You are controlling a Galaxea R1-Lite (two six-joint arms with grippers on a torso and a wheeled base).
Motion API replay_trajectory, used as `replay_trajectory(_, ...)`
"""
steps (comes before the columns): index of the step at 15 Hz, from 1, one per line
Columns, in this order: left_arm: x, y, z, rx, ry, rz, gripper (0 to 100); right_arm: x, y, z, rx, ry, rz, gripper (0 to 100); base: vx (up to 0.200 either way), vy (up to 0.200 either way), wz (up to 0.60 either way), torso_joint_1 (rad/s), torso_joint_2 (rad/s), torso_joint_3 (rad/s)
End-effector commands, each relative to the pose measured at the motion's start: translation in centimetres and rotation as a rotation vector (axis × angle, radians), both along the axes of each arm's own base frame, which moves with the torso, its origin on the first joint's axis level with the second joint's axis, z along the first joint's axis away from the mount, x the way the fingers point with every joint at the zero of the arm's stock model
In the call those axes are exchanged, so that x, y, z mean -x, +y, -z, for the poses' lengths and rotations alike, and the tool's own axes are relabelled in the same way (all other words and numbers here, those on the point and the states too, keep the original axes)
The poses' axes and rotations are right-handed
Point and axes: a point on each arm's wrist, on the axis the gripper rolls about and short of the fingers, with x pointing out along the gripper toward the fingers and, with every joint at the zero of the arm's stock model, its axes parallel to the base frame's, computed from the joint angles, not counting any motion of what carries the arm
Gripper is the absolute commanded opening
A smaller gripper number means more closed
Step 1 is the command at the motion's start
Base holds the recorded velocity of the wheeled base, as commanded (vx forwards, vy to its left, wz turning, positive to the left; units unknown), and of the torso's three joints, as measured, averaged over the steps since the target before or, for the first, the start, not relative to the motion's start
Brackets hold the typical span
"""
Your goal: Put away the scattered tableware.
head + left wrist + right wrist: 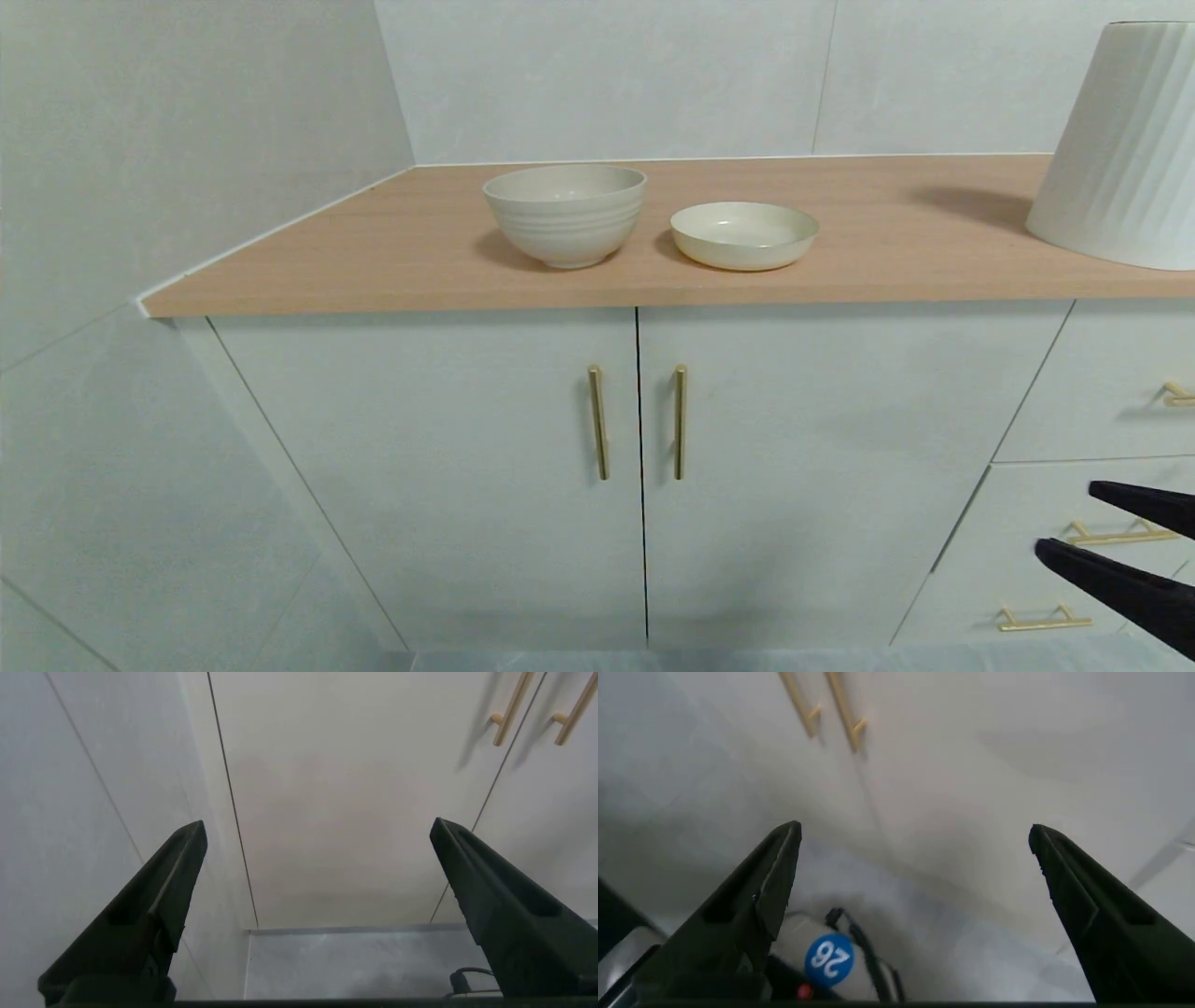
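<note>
**Task status.** No item is stored yet. Both pieces of tableware stand on the countertop [373, 261], in the upper centre of the head view.

- The bowl [565, 213] sits upright, left of centre.
- The shallow dish [744, 234] sits just beside it on the right. The two are close but apart.

The whole task is judged outstanding: each piece has to be grasped and moved to storage. The likely storage place is the cabinet below, and it is closed.

**Gripper status.**

- The left gripper [318, 835] is released, with its fingers spread wide and nothing between them. It faces a cabinet door low down, near the floor.
- The right gripper [1065, 518] is also released and empty. In the head view it sits at the lower right edge, in front of the drawers [1055, 523].

Both grippers are well below the countertop and well apart from the tableware.

**Surroundings.**

- The cabinet doors [448, 467] meet at the centre of the head view. Each carries a vertical gold bar handle [598, 422] beside the seam.
- A ribbed white object [1130, 140] stands on the countertop at the upper right, well apart from the dish.
- A wall [187, 140] closes off the left side of the countertop.

**Obstructions.** Nothing blocks access to the bowl or the dish from the front. The closed doors are the main obstacle to storing either piece. The wall is judged to limit approach to the bowl from the left.
</note>
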Motion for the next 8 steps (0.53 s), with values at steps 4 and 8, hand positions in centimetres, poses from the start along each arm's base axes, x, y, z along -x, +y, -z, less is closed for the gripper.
replay_trajectory(4, 0.0, 0.0, 0.0, 0.0, 0.0, 0.0, 100, -9.0, 6.5, 0.2, 0.07, 0.135, -0.13, 100, 0.0, 0.0, 0.0, 0.0, 0.0, 0.0)
replay_trajectory(8, 0.0, 0.0, 0.0, 0.0, 0.0, 0.0, 100, -12.2, 10.0, 0.3, 0.081, 0.15, -0.2, 100, 0.0, 0.0, 0.0, 0.0, 0.0, 0.0)
